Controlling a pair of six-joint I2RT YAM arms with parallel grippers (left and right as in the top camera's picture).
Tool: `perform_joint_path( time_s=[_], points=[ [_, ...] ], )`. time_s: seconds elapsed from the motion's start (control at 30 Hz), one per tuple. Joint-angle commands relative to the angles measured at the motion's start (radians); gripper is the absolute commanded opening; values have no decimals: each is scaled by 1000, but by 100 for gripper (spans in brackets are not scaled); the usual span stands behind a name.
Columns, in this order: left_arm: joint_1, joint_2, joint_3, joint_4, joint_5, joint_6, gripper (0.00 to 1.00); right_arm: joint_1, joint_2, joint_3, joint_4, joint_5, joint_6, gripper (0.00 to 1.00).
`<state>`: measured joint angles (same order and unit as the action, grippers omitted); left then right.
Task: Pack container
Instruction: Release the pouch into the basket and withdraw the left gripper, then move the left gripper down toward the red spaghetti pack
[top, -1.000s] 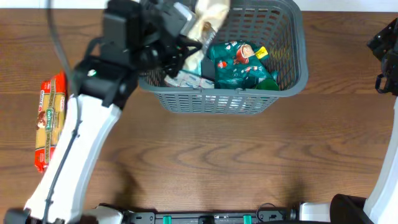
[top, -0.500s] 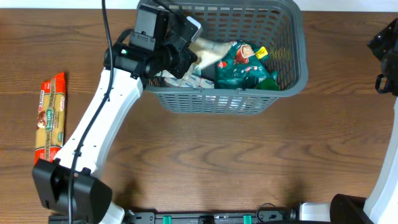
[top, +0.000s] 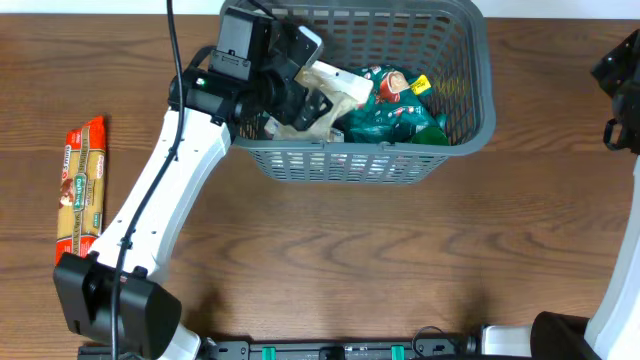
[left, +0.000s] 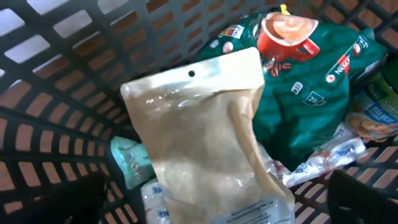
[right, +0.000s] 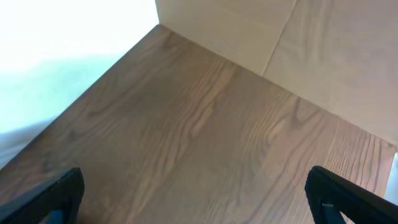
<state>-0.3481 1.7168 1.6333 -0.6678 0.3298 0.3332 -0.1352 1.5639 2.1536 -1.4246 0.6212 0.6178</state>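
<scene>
Overhead, the container (top: 350, 165) stands at the far middle of the worktop; the left gripper (top: 310, 105) hangs inside it, jaws wide apart; the beige pouch (left: 205, 149) lies free, partly on the green coffee bag (left: 305, 81); I would rise straight, clear of the rim, then go left for the red packet (top: 82, 190); the right gripper (right: 196, 199) gapes empty.

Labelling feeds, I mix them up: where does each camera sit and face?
Overhead: above the table, facing down; shows the container and left arm.
Left wrist: above the container, facing into it; left end effector fingers at bottom corners.
Right wrist: faces bare table; right end effector fingers at bottom corners.
Shared: overhead and left wrist both show the beige pouch.
</scene>
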Motion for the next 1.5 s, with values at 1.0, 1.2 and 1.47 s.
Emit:
perform_joint_path(
  time_s=[1.0,1.2,1.47],
  points=[
    [451,-327,60,-617,-794,-490,99,-8,0,9,-2,17,10,99],
    [564,-327,-53,-618,-794,-554,99,-8,0,9,-2,17,10,99],
    [702,-325,-305,-494,-794,-509,99,-8,0,9,-2,17,10,99]
  ],
)
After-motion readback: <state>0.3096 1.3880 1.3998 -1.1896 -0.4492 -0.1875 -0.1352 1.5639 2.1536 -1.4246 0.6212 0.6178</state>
